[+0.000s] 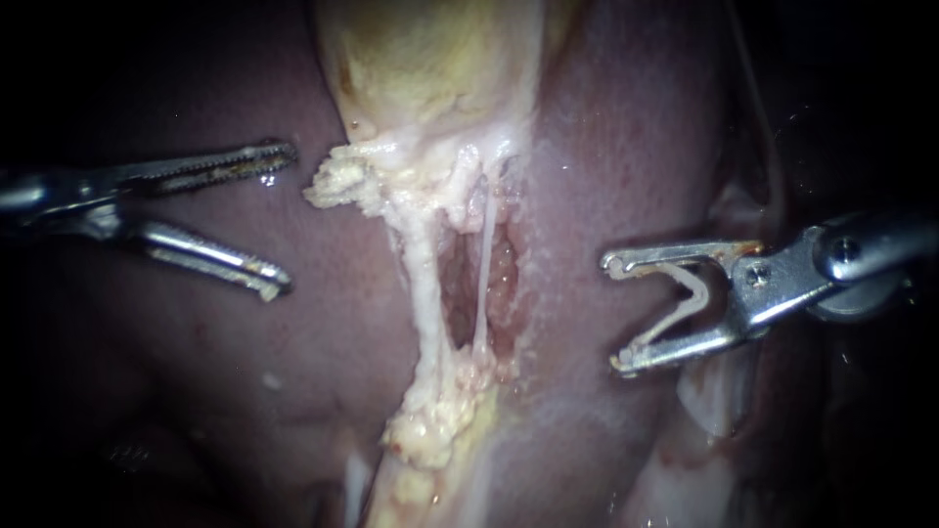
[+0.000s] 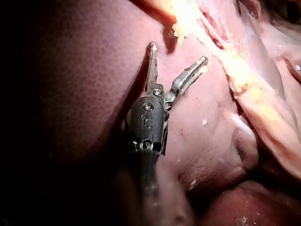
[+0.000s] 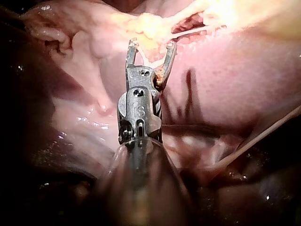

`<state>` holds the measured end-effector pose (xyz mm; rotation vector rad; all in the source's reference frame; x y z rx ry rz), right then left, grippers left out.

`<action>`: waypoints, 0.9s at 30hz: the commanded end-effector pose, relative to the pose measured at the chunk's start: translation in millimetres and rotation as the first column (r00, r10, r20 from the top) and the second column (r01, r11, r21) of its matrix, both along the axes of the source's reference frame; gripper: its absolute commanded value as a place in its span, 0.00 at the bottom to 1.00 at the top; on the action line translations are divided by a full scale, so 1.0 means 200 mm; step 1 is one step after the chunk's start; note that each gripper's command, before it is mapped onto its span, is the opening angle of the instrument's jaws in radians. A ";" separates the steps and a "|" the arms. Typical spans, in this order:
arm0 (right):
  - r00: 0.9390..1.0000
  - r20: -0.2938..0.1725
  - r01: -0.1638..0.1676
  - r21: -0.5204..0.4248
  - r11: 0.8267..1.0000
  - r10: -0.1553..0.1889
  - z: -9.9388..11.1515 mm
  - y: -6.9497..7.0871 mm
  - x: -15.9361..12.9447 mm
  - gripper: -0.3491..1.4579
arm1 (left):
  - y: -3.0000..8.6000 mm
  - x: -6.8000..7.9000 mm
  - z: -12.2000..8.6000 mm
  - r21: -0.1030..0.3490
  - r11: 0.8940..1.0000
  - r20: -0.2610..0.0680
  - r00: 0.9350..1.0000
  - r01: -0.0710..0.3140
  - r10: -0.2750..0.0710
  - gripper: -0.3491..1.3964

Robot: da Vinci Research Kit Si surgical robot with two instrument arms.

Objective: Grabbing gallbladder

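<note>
the gallbladder lies at the top centre of the endoscope view, a pale yellowish sac running out of the upper edge. neither instrument touches it. below its narrow end a ragged clump of yellow fat juts to the left. from there a thick white strand and a thin white strand run down the middle of the frame, with a reddish raw pocket between them. they end in a second fatty lump at lower centre. the dark red liver fills the frame on both sides.

the left instrument comes in from the left edge at mid height. its toothed jaws are spread wide and hold nothing, the upper tip just beside the clump of yellow fat but apart from it. the right instrument enters from the right edge, its jaws also parted and empty of tissue, well clear of the strands. a pale v-shaped piece sits inside them near the hinge; what it is cannot be told.

in the left wrist view the left instrument hovers over the liver, jaws gaping, with the fat just ahead of them. in the right wrist view the right instrument has its jaws apart, with yellow fat ahead of the tips.
</note>
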<state>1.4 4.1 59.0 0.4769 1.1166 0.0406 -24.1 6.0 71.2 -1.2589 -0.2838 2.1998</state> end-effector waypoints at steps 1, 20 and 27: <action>1.000 0.000 0.000 0.000 1.000 0.000 0.000 0.000 0.000 0.47 | 0.002 -0.002 -0.001 -0.012 1.000 0.007 1.000 0.004 -0.004 0.70; 1.000 0.000 0.000 0.000 1.000 0.000 0.000 0.000 0.000 0.47 | 0.005 -0.021 -0.004 -0.025 0.997 0.039 0.997 0.069 -0.068 0.11; 1.000 0.000 0.000 0.000 1.000 0.000 0.000 0.000 0.000 0.47 | 0.002 -0.016 -0.006 0.041 0.996 0.038 0.996 0.081 -0.082 0.00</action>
